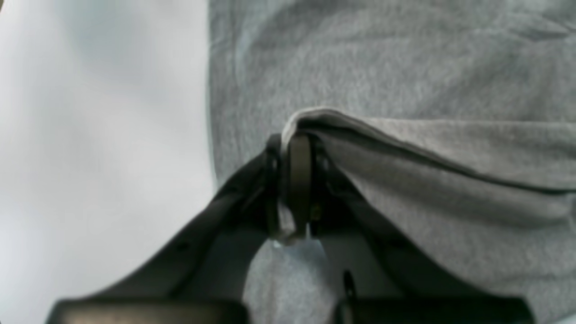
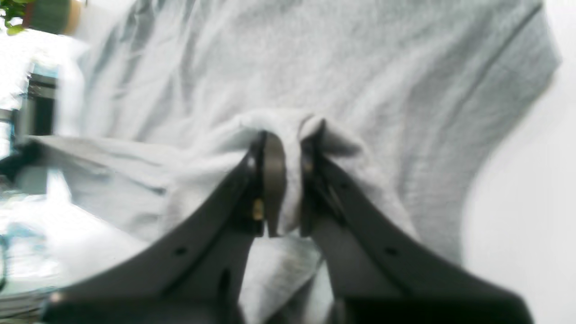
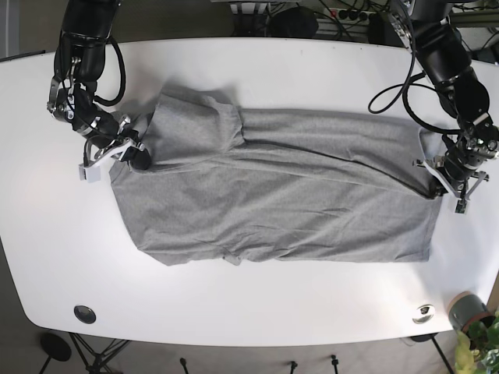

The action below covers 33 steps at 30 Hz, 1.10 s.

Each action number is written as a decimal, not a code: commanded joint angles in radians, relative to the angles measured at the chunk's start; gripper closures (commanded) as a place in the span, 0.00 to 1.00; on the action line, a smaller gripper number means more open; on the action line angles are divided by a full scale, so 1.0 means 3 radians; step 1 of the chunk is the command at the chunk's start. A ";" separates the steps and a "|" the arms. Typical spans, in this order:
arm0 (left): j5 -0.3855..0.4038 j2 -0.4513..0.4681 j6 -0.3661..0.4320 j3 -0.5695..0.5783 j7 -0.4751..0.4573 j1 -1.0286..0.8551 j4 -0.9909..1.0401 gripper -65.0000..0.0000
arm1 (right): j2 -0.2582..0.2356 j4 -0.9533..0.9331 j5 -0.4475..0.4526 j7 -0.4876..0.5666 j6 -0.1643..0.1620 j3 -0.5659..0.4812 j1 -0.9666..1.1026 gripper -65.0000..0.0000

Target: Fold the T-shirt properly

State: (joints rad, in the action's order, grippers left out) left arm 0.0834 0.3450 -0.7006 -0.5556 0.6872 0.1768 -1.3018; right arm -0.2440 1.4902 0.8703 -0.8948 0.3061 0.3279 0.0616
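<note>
A grey T-shirt point(image 3: 273, 195) lies spread across the white table point(image 3: 312, 70), with its far part doubled over the body. My left gripper point(image 3: 433, 188) is at the shirt's right edge in the base view. In the left wrist view this gripper point(image 1: 294, 144) is shut on a raised fold of the grey cloth point(image 1: 405, 67). My right gripper point(image 3: 137, 156) is at the shirt's left end by the sleeve. Close up, it point(image 2: 288, 144) pinches a bunched ridge of the fabric point(image 2: 315, 67), lifted a little off the layer beneath.
A potted plant point(image 3: 470, 318) stands at the table's front right corner. Two round cable ports point(image 3: 84, 313) point(image 3: 423, 313) sit near the front edge. Cables hang behind the table's far edge. Bare tabletop borders the shirt on all sides.
</note>
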 commanded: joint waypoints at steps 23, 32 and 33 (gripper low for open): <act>0.0026 0.0157 0.0008 0.0126 -0.0380 0.0329 0.0312 1.00 | -0.0059 0.0037 -0.0372 0.0075 0.0025 0.0045 -0.0290 0.96; 0.0032 0.0269 0.0008 0.0392 -0.0386 0.0329 0.0312 1.00 | -0.0033 0.0012 -0.0720 0.0075 0.0041 0.0045 -0.0387 0.96; 0.0032 0.0269 0.0008 0.0392 -0.0386 0.0329 0.0317 1.00 | -0.0033 -0.0009 -0.0750 0.0075 0.0041 0.0045 -0.0412 0.96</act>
State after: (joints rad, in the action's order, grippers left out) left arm 0.0826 0.4026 -0.7010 -0.4320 0.5888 0.2546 -1.1919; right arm -0.2409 1.4811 0.6456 -0.8951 0.3138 0.3347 -0.0338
